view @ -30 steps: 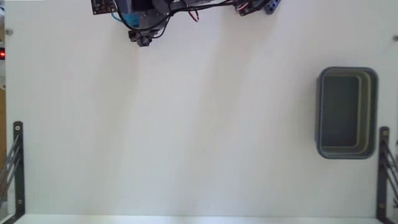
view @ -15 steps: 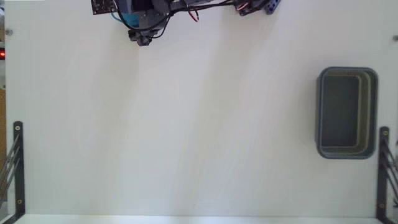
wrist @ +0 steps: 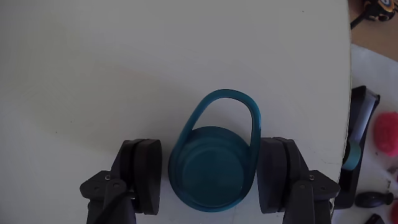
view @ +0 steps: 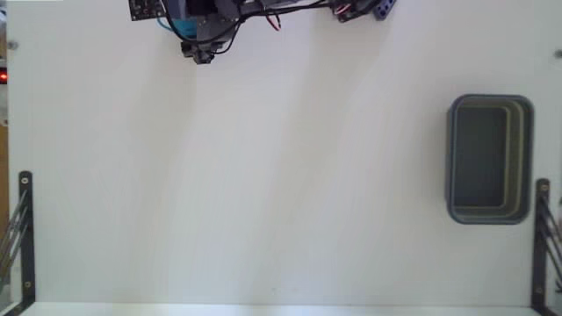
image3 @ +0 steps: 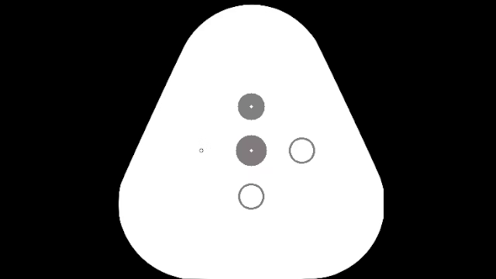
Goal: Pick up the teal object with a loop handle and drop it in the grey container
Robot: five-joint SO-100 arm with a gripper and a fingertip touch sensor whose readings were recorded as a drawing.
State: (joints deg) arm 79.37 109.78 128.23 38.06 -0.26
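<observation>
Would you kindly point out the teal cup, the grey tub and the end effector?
teal cup (wrist: 208,171): wrist view, inner floor.
grey tub (view: 490,101): fixed view, top rim.
end effector (wrist: 211,177): wrist view, midway between fingertips.

surface: white table (view: 281,193) | edges: black metal brackets (view: 25,237) seen at left and right | light: soft, even, faint shadow streaks

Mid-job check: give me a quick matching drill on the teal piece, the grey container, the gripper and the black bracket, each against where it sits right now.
Things:
1. teal object
2. grey container
3. gripper
4. black bracket

Places:
A. right side of the fixed view, nothing inside
B. left edge of the fixed view
C. between the two fingers, wrist view
D. fingers either side of the cup, wrist view

Pairs: 1-C, 2-A, 3-D, 4-B
</observation>
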